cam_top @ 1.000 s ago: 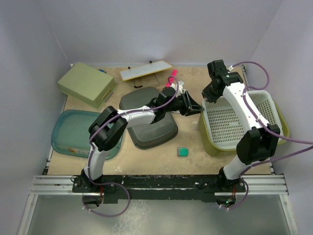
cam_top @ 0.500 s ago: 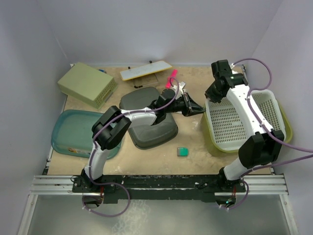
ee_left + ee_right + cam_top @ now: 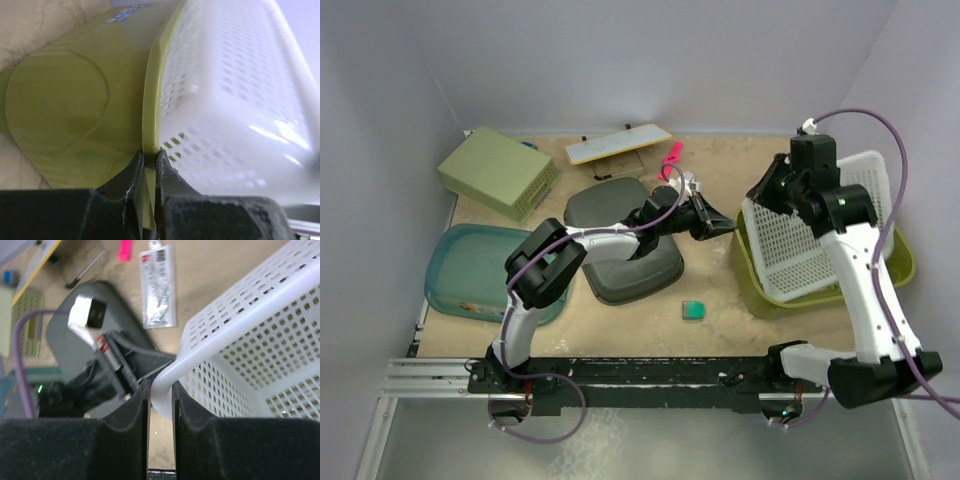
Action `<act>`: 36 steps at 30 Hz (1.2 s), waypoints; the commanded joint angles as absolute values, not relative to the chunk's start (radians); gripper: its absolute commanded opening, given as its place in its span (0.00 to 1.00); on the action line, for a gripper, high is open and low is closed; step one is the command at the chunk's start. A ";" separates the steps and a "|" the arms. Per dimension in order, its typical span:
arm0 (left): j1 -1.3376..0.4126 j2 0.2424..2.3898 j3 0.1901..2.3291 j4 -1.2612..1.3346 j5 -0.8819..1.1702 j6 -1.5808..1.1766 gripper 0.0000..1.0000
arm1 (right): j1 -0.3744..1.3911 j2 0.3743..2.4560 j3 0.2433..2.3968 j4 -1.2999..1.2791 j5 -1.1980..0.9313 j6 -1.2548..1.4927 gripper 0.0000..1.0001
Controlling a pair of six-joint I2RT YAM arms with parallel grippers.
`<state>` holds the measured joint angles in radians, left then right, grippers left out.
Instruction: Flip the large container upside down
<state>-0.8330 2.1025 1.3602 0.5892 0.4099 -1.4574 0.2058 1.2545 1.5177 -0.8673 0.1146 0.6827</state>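
- Left tool (image 3: 149, 156) is clamped on the left rim of the tub (image 3: 65, 100). The right tool (image 3: 160, 387) is clamped on the rim of the white basket (image 3: 240, 340) that is nested inside it.
- The tub sits at the right of the worktop (image 3: 650, 310) with its mouth up and base down. The basket is tilted in it with its left end raised.
- I judge the tub light, since it is thin plastic. The lip looks stiff enough, but the walls would likely flex, and the smooth sides look slippery.
- The rim is the only real hold I can see. A pinch at mid-rim on each short end should let it roll over without twisting.
- I read its long axis as running roughly left to right across the worktop, so my left tool has a short end.
- With the basket inside, I would expect a flip to spill it out.
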 commanded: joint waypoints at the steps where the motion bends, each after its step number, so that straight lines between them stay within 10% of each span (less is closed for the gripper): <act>1: -0.824 2.076 1.348 0.517 0.261 -1.419 0.00 | 0.224 1.120 1.519 -0.703 -0.096 0.474 0.00; 14: -0.818 2.079 1.518 0.291 0.214 -1.248 0.01 | 0.224 1.174 1.994 -0.802 -0.328 0.336 0.00; 20: -0.797 1.996 1.536 0.141 0.197 -1.114 0.38 | 0.224 1.155 2.009 -0.694 -0.395 0.364 0.00; 28: -0.763 1.899 1.530 0.055 0.178 -1.073 0.42 | 0.224 1.160 1.899 -0.729 -0.358 0.352 0.00; 32: -0.737 1.861 1.482 0.051 0.172 -1.076 0.42 | 0.224 1.137 1.800 -0.838 -0.199 0.306 0.36; 36: -0.709 1.832 1.474 0.044 0.176 -1.074 0.43 | 0.225 1.084 1.664 -0.868 -0.162 0.283 0.45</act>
